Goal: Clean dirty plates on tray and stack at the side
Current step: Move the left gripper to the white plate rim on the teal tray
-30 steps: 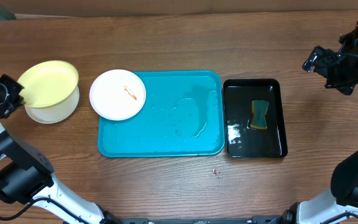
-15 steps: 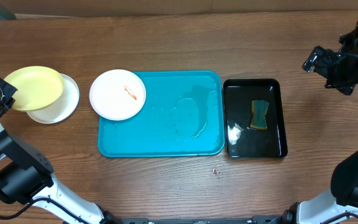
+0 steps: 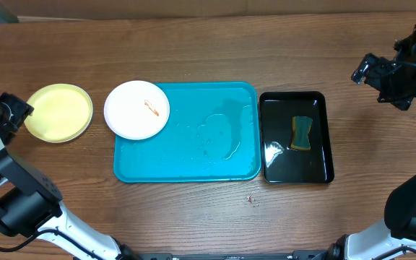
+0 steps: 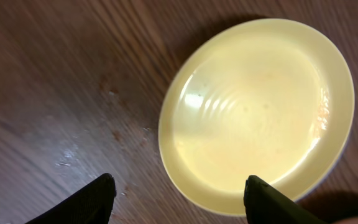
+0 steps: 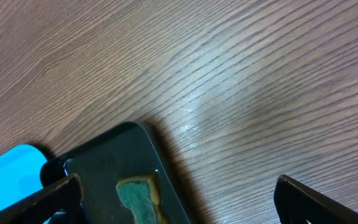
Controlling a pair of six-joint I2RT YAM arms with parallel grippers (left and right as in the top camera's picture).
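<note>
A pale yellow-green plate [image 3: 58, 112] lies flat on the table at the far left. My left gripper [image 3: 14, 112] is just off its left rim. In the left wrist view the yellow-green plate [image 4: 257, 112] takes up the right half of the frame, and the left gripper [image 4: 179, 199] is open, its fingers apart and holding nothing. A white plate [image 3: 136, 109] with a small orange smear rests over the top left corner of the turquoise tray [image 3: 193, 155]. My right gripper [image 3: 374, 72] hangs open at the far right, clear of everything, and the right gripper [image 5: 179, 205] has wood grain between its fingers.
A glossy black tray [image 3: 296, 162] stands right of the turquoise one, with a green and yellow sponge [image 3: 302, 133] in it. The right wrist view shows the black tray [image 5: 104, 162], the sponge [image 5: 138, 199] and a corner of the turquoise tray [image 5: 11, 168]. Wet patches lie on the turquoise tray.
The yellow-green plate was held tilted over a white plate at the left; it now lies flat on top, covering it. My left gripper has opened and let it go. The right arm has not moved.
</note>
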